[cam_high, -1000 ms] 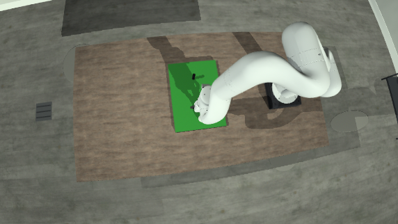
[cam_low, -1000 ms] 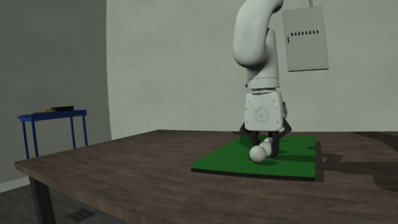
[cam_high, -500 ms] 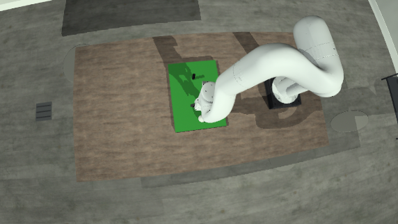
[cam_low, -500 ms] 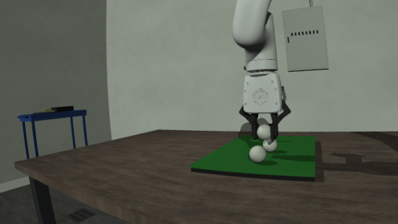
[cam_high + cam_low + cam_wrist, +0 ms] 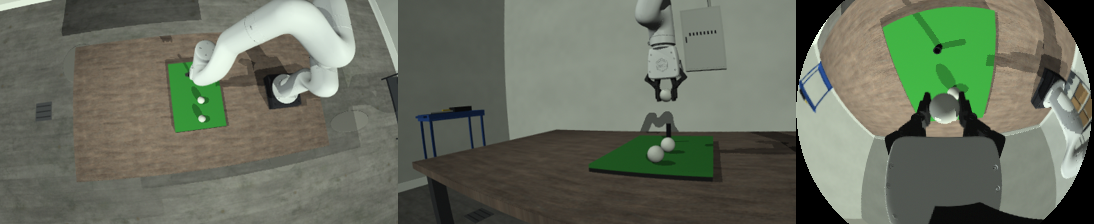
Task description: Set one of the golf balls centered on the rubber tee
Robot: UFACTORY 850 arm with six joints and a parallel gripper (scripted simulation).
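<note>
My gripper (image 5: 665,95) is shut on a white golf ball (image 5: 665,94) and holds it high above the green mat (image 5: 664,158). The held ball also shows between the fingers in the wrist view (image 5: 945,108). The black rubber tee (image 5: 668,130) stands upright at the far end of the mat, almost straight below the gripper; in the wrist view the tee (image 5: 937,48) lies ahead of the ball. Two other golf balls (image 5: 655,153) (image 5: 667,144) rest on the mat in front of the tee; from above these balls (image 5: 201,100) (image 5: 202,118) lie in a row. The arm hides the tee from above.
The mat (image 5: 196,97) lies on a brown wooden table. The arm's black base (image 5: 283,92) is mounted to the right of the mat. A blue side table (image 5: 450,130) stands off to the left by the wall.
</note>
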